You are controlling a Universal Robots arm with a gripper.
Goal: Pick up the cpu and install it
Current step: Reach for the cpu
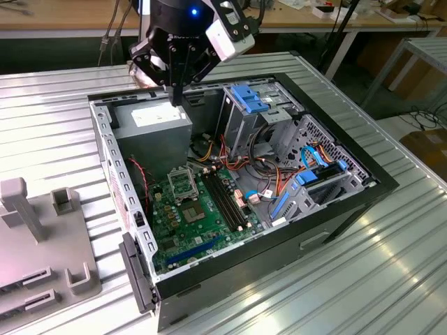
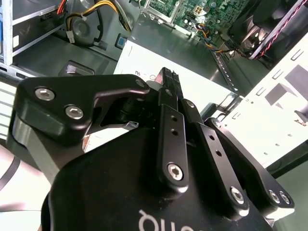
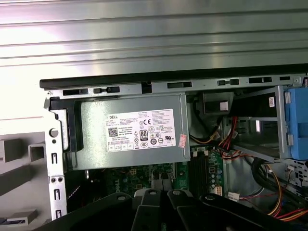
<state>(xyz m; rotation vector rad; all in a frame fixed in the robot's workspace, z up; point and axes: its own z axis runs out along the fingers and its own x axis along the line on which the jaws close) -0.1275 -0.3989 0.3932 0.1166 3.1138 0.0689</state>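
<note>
The tool (image 1: 176, 100) is hovering, fingers pressed together, above the power supply (image 1: 154, 124); it is not pinching the cpu; the work is calling for a level wrist, clear of cables (image 1: 278, 178), squared to the socket (image 1: 183, 185).

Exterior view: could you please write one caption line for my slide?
Gripper hovers over the power supply inside the open computer case.
</note>
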